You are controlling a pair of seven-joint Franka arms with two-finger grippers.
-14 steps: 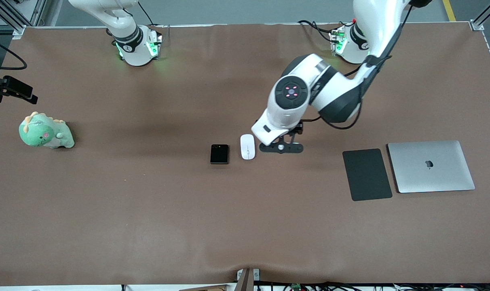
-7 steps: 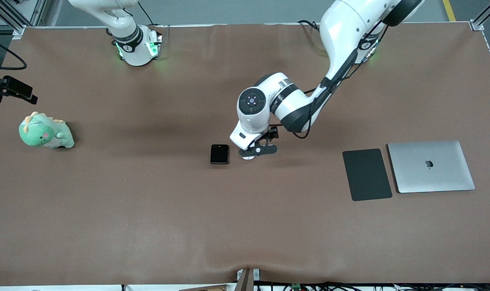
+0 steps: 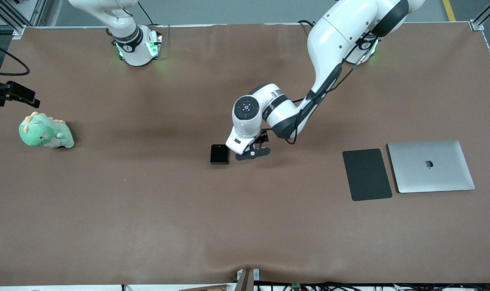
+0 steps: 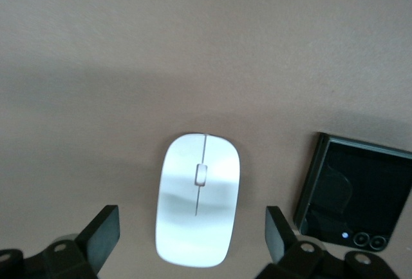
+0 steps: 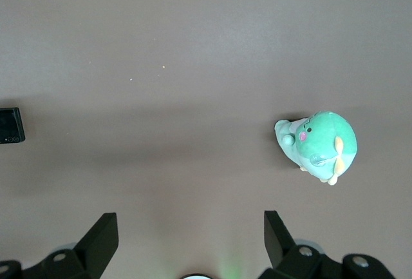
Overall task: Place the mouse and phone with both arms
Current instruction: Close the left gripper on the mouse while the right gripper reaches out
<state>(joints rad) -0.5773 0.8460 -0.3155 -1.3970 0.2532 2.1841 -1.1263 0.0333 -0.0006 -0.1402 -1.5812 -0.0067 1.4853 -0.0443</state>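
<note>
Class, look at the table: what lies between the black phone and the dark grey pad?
The mouse lies beside the phone, with the left gripper over it; from there to the pad is bare table, per the front view.

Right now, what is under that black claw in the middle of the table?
The white mouse lies on the table under the open left gripper, between its fingers, untouched, with the phone beside it. From the front camera the gripper covers the mouse.
</note>
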